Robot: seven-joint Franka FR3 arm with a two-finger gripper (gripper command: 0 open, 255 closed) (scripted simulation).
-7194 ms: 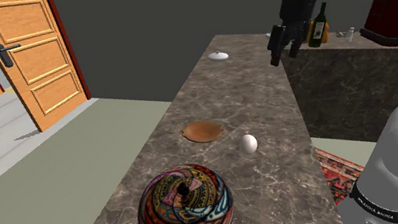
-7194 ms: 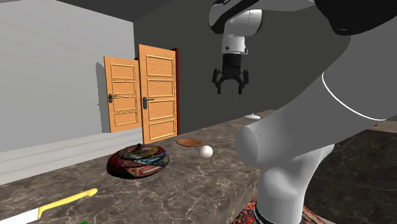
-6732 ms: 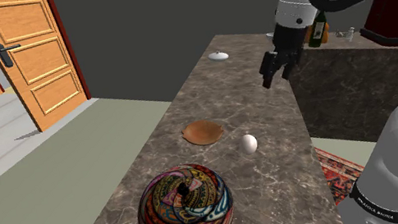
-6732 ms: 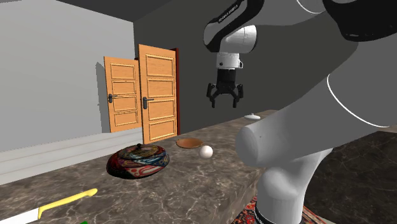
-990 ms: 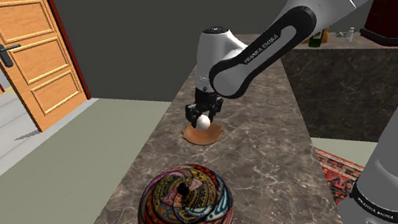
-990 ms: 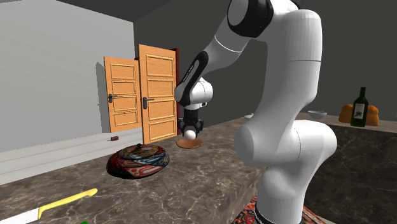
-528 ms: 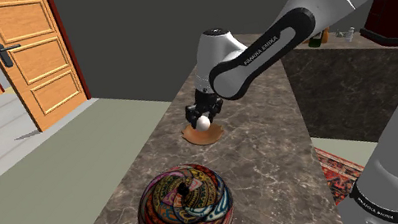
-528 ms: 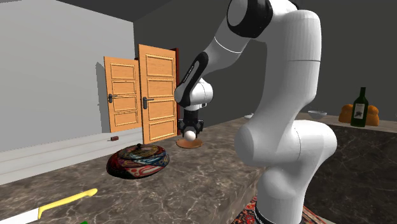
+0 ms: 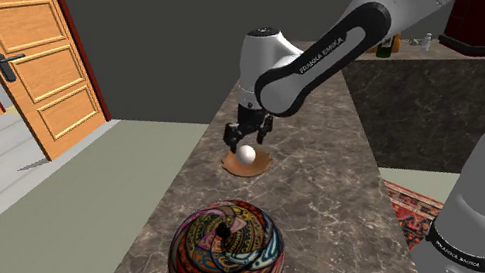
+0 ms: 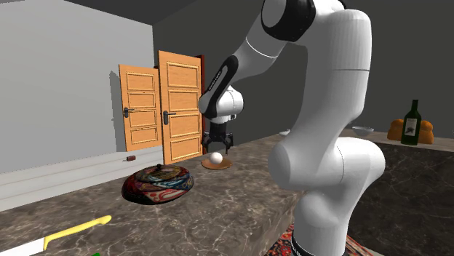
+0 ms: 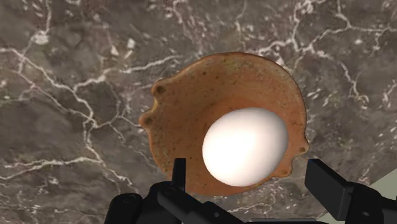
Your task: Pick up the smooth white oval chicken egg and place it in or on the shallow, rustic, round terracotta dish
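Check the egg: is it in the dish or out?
In. The egg lies in the dish; the open gripper does not touch it.

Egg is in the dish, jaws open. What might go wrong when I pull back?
The egg lies off-centre, near the rim of the shallow dish, so it might roll out onto the counter. The open jaws flank it closely; a sideways retreat might nudge it, so lifting straight up seems safer.

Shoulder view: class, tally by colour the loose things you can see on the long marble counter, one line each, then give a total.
White egg: 1
Brown-orange dish: 1
Multicoloured patterned round object: 1
Total: 3
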